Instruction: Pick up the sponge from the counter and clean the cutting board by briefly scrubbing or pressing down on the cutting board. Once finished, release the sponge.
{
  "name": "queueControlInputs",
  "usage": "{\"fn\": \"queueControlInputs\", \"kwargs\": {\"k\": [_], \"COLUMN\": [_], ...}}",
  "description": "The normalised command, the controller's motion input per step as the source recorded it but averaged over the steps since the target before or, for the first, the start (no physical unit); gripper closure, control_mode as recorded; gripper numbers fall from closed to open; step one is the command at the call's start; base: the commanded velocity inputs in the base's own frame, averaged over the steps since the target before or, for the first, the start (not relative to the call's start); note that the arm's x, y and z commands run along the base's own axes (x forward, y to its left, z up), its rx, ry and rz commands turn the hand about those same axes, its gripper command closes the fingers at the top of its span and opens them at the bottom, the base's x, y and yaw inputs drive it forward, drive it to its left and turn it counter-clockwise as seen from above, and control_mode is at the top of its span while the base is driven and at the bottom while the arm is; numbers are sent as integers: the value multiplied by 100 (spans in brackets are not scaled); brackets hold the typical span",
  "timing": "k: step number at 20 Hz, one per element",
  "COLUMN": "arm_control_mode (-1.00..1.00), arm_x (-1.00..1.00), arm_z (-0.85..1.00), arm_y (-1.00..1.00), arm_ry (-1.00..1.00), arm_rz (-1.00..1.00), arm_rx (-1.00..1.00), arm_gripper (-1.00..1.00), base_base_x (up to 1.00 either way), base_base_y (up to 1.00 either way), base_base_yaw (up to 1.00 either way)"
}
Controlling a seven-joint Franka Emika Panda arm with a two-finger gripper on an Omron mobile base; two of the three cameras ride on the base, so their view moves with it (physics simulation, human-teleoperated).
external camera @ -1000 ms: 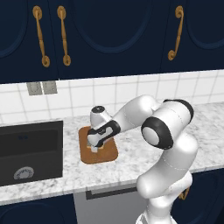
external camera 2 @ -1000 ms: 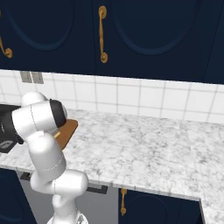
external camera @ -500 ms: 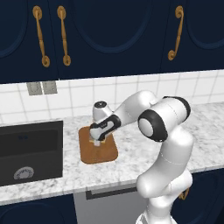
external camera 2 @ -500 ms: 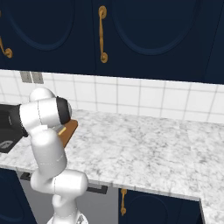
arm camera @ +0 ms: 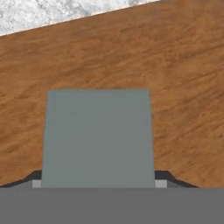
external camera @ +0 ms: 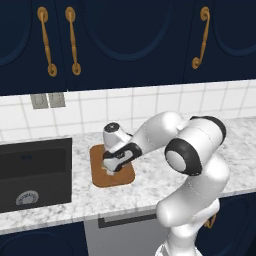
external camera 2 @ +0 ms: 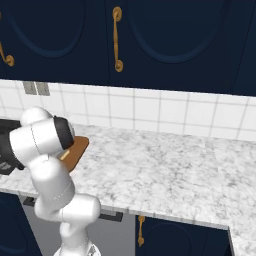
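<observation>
Sponge [arm camera: 98,138] sits right in front of my hand camera, its grey-green scouring face square to the lens, with the brown wood of the cutting board [arm camera: 175,78] spreading behind and around it and a sliver of the speckled bench [arm camera: 52,11] at the top edge. The fingers [arm camera: 98,181] flank the block at its lower corners, only their dark tips peeking out on either side, so I read them as clamped on the sponge.

From the left base view I see the hand [external camera: 117,160] low over the middle of the board [external camera: 126,179], which lies on the bench [external camera: 150,187] just beside the black sink [external camera: 35,172]. The wrist hides the sponge there, so I cannot tell whether it is pressed onto the wood or just above it. In the right base view my own arm covers most of it; only a corner of the board [external camera 2: 77,147] shows past the shoulder.

My judgement of progress: the pick-up is done and the sponge is over the right target, so I am in the scrubbing or pressing stage. Left to do: make sure there is firm contact on the wood, then part the fingers and let the sponge go.
</observation>
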Motion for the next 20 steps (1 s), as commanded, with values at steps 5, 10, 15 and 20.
{"fn": "queueControlInputs", "kwargs": {"k": [5,10,15,20], "arm_control_mode": [-100,-100,-100,-100], "arm_x": [-91,-17,47,62], "arm_z": [0,2,1,1], "arm_y": [0,-11,-14,-8], "arm_ry": [0,0,0,0], "arm_rz": [1,0,0,0], "arm_rx": [0,0,0,0], "arm_gripper": [100,100,100,100], "base_base_x": [0,0,0,0], "base_base_y": [0,0,0,0], "base_base_yaw": [0,0,0,0]}}
